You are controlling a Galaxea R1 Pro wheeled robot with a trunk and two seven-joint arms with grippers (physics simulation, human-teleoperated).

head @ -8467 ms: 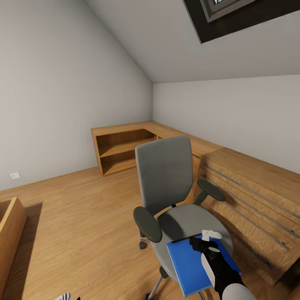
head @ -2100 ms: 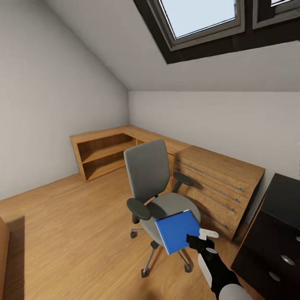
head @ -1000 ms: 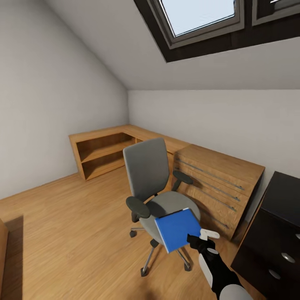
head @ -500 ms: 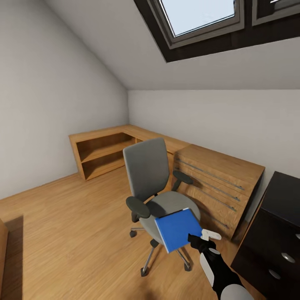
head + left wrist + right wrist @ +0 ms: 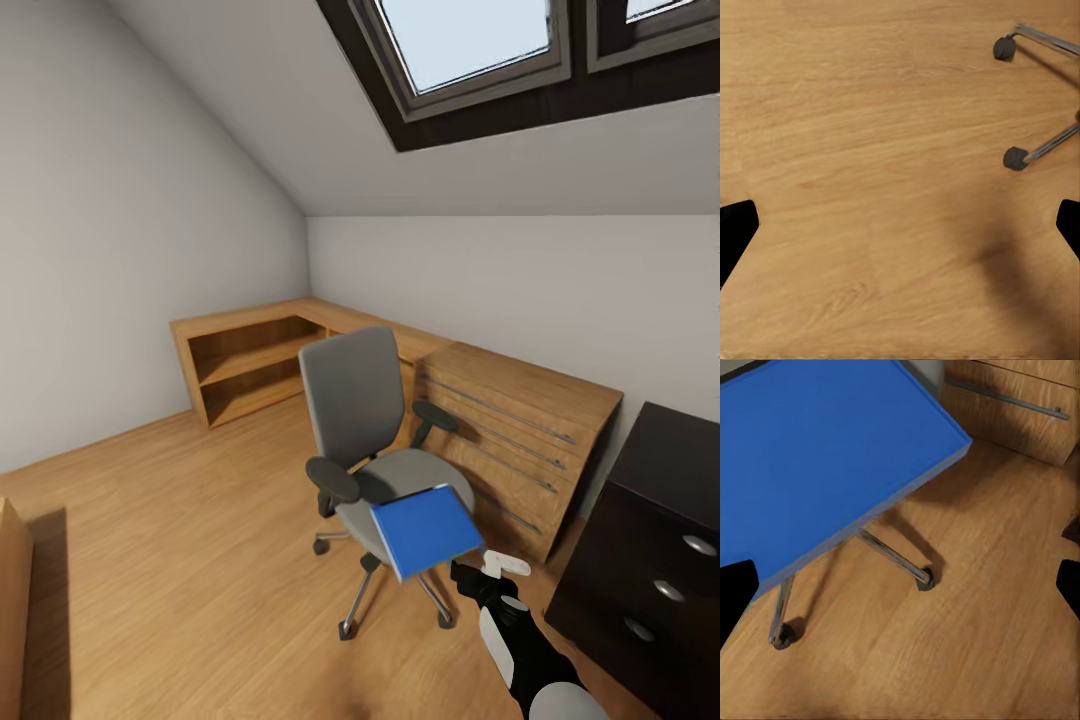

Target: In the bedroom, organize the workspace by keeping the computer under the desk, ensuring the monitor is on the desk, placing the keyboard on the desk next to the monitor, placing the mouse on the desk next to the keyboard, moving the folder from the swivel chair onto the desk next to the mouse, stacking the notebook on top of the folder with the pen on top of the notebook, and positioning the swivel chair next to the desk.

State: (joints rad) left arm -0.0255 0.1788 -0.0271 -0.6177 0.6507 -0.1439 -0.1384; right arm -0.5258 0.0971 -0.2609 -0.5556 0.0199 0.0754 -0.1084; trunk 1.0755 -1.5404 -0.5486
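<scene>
**Blue folder resting on the chair in attic bedroom**

At far left in the head view, the corner of a wooden piece (image 5: 12,600) juts in over the plank floor (image 5: 180,560). Low wooden shelving (image 5: 250,365) runs along the far wall under the sloped ceiling and turns the corner into a slatted wooden cabinet (image 5: 520,430). In front of it stands the swivel chair (image 5: 365,420), grey with black armrests, its chrome star base on casters on the floor. The folder (image 5: 425,530), bright blue, lies on the seat, jutting out over its near edge. The right gripper (image 5: 478,578) is open near the folder's lower right corner, fingers wide apart. The right wrist view has the folder above the chair's chrome legs and the floor. At far right is the desk (image 5: 650,540), black, with round silver knobs on its drawers. A skylight (image 5: 470,40) sits overhead. In the left wrist view, the left gripper (image 5: 900,225) hangs over bare floor near two casters, its dark fingertips (image 5: 735,232) set wide apart.
</scene>
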